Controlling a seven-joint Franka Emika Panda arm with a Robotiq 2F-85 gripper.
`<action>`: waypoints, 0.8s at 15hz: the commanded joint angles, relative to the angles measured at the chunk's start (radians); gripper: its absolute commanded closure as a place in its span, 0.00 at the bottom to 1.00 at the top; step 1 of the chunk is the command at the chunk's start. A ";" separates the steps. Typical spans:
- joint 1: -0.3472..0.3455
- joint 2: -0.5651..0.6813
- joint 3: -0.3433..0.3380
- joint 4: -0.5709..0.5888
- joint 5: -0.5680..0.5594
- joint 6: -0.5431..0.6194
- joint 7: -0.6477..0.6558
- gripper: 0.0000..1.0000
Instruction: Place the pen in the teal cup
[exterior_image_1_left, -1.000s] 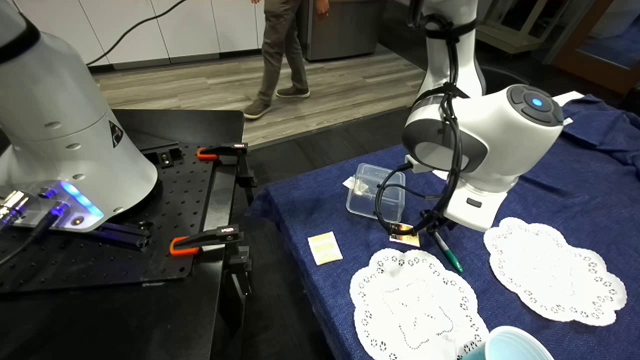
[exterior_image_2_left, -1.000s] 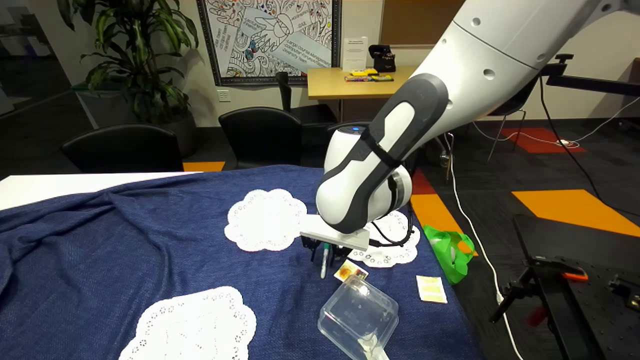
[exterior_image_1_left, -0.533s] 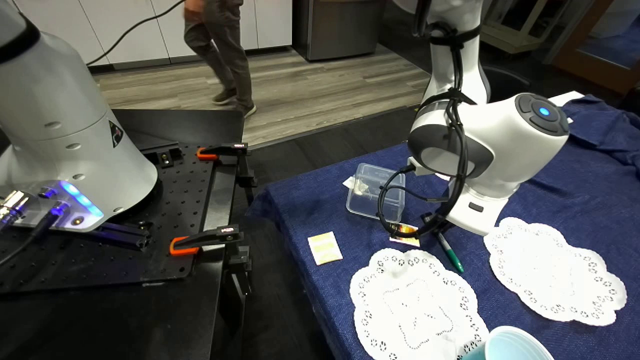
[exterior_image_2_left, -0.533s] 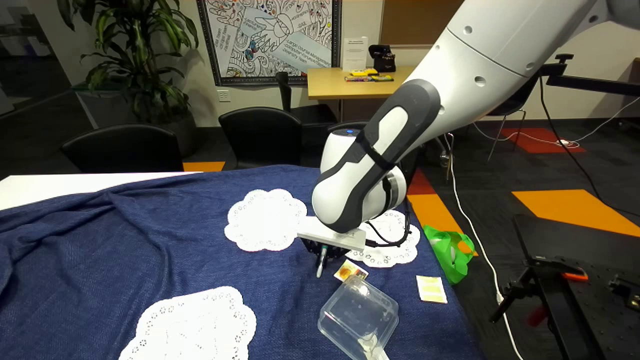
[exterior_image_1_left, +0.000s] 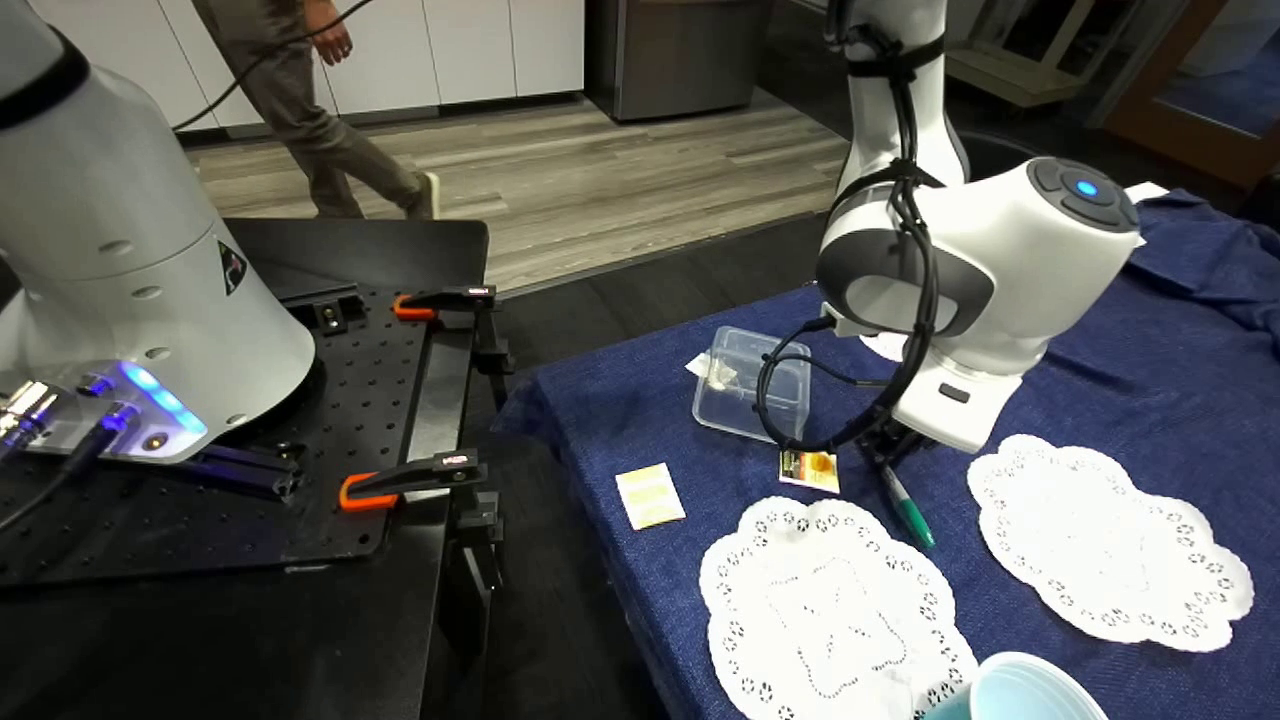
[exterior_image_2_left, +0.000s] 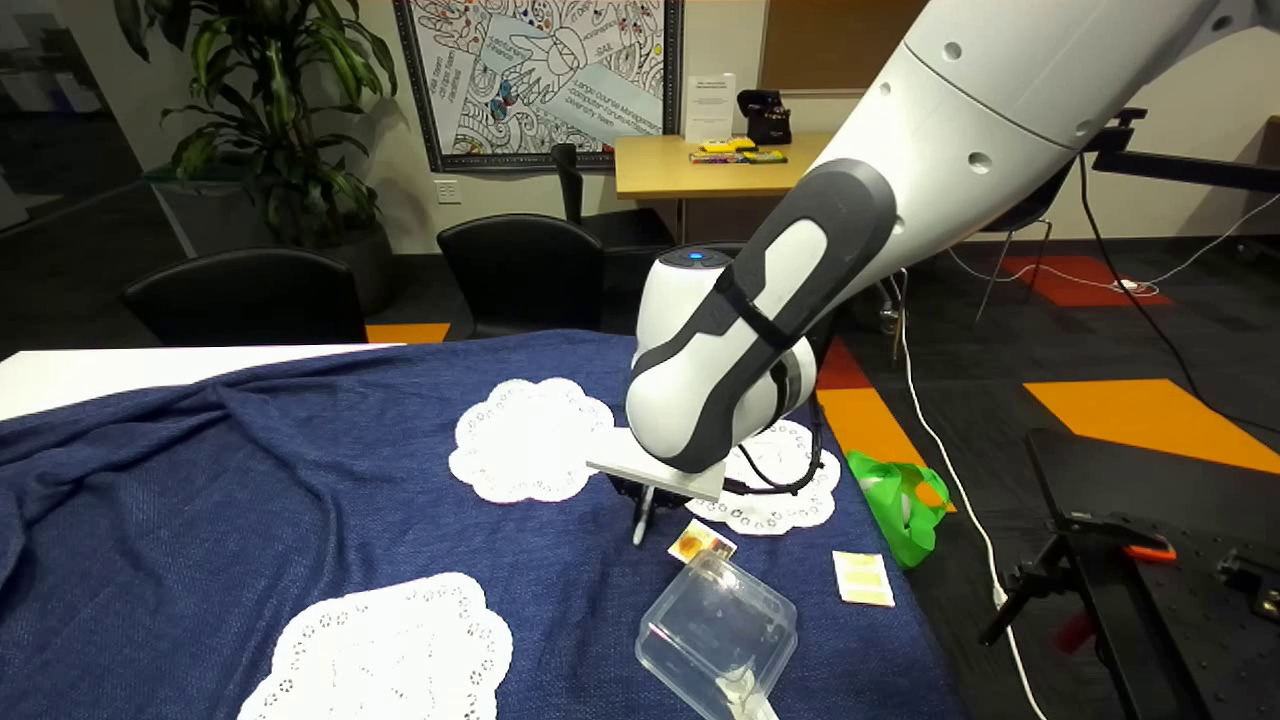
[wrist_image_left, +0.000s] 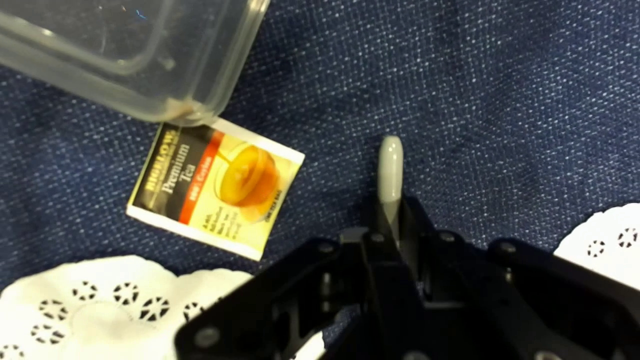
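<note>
Wrist view: gripper (wrist_image_left: 394, 222) clamped on the pen (wrist_image_left: 390, 172); cup (exterior_image_1_left: 1030, 690) is at its 5 o'clock in an exterior view. Not upright (ugh), the pen might snag the rim and twist loose.

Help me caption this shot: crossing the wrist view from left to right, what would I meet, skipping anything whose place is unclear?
Bigelow Premium Tea packet → pen → white lace doily at the right edge.
</note>
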 joint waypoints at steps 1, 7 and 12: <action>0.074 -0.118 -0.055 -0.141 -0.049 0.051 0.078 0.97; 0.139 -0.283 -0.133 -0.316 -0.139 0.085 0.094 0.97; 0.174 -0.433 -0.196 -0.446 -0.261 0.098 0.067 0.97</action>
